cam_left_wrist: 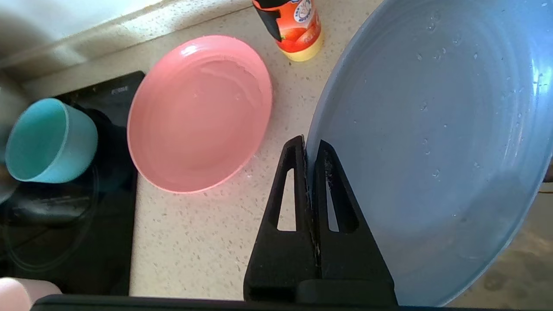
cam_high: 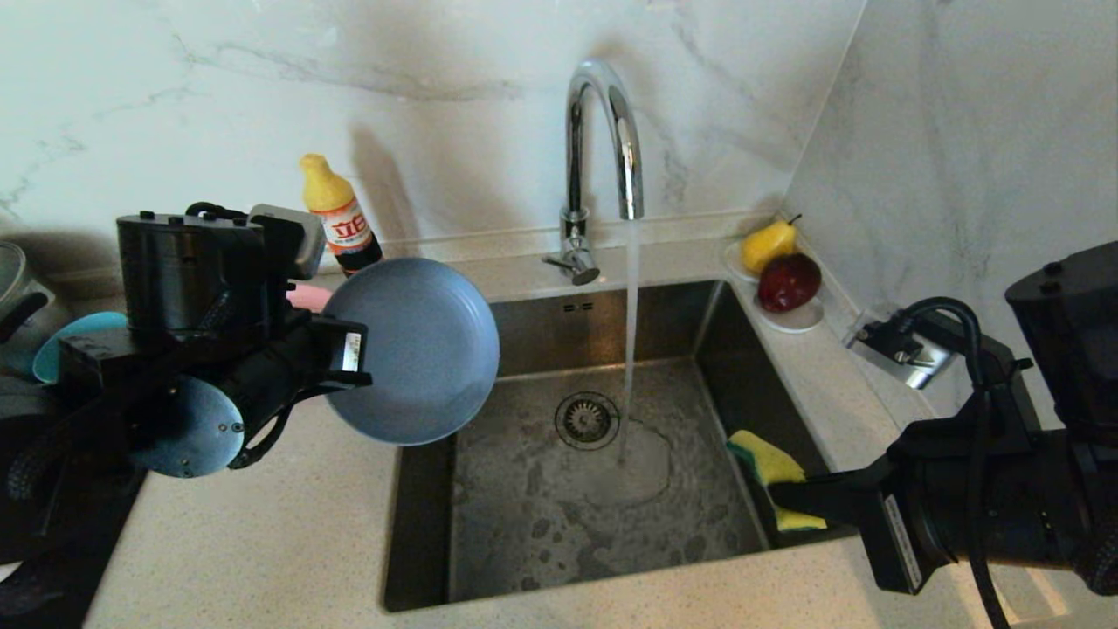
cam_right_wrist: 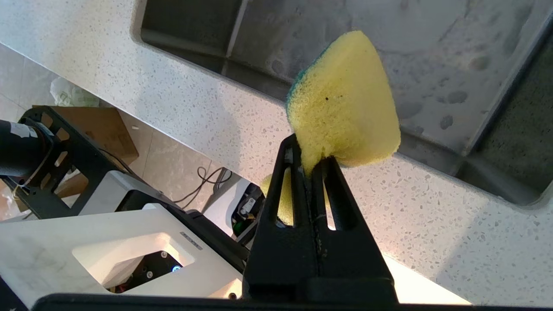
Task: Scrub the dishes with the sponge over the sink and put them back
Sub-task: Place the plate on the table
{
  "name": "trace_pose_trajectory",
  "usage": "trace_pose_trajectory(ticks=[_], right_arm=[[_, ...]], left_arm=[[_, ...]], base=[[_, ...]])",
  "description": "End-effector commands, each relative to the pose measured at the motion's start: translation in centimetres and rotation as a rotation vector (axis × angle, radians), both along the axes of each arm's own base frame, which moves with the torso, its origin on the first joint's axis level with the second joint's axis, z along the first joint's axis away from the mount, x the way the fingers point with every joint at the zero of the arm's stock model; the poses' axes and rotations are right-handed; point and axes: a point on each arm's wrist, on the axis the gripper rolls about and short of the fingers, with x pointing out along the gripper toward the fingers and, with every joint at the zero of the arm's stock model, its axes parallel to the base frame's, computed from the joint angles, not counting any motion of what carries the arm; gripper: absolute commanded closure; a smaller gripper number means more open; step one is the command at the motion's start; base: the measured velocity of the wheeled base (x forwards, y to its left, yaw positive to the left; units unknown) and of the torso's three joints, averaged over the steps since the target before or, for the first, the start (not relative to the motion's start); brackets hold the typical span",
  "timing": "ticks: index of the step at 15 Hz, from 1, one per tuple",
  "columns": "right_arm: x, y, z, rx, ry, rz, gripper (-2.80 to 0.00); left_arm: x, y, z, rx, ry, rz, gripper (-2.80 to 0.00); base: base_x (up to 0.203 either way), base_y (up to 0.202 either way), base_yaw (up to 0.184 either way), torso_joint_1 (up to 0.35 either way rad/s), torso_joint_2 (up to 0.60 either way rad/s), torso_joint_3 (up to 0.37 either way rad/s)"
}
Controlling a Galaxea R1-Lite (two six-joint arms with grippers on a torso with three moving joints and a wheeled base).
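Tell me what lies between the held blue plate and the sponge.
In the head view, between the grey-blue plate and the sponge: open sink, its drain and the running water stream.

speckled countertop [cam_high: 262, 542], salmon-pink plate [cam_left_wrist: 198, 114], detergent bottle [cam_high: 339, 214]

Head camera looks down from above on the sink [cam_high: 603, 489] and counter [cam_high: 262, 542]. Wrist cameras sit close behind each arm's fingers; both share the counter with it.

Left gripper [cam_high: 354, 354] clamped on tilted grey-blue plate [cam_high: 419, 349] at sink's [cam_high: 541, 515] left edge, right gripper [cam_high: 777, 498] pinching yellow sponge [cam_high: 769, 463] (green-backed), tap [cam_high: 603, 140] running
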Motion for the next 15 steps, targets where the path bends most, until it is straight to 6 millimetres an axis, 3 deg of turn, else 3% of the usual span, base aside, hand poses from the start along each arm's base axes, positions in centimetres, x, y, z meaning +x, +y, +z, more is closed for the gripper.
trace_pose_trajectory(ticks=[1, 3, 7, 11, 12, 15], right_arm=[[0.0, 0.0, -0.4, -0.009, 0.013, -0.001, 0.0], [0.0, 0.0, -0.9, -0.022, 0.027, 0.0, 0.0], [0.8, -0.3, -1.2, -0.031, 0.04, -0.031, 0.0], [1.2, 0.0, -1.7, -0.045, 0.057, -0.034, 0.0], [1.2, 0.0, -1.7, -0.046, 0.059, -0.035, 0.0], [1.4, 0.1, -2.1, -0.056, 0.068, -0.036, 0.0]], left_arm=[[-0.2, 1.1, 0.2, -0.019, -0.004, 0.023, 0.0], [-0.3, 2.8, -0.4, -0.055, 0.064, 0.071, 0.0], [-4.4, 7.9, 0.5, -0.275, 0.256, 0.058, 0.0], [-7.1, 13.2, 0.8, -0.483, 0.302, 0.206, 0.0], [-8.0, 14.0, 0.5, -0.523, 0.31, 0.248, 0.0], [-11.9, 13.7, -1.1, -0.611, 0.342, 0.254, 0.0]], base=[[0.0, 0.0, 0.0, 0.0, 0.0, 0.0], [0.0, 0.0, 0.0, 0.0, 0.0, 0.0], [0.0, 0.0, 0.0, 0.0, 0.0, 0.0], [0.0, 0.0, 0.0, 0.0, 0.0, 0.0], [0.0, 0.0, 0.0, 0.0, 0.0, 0.0], [0.0, 0.0, 0.0, 0.0, 0.0, 0.0]])
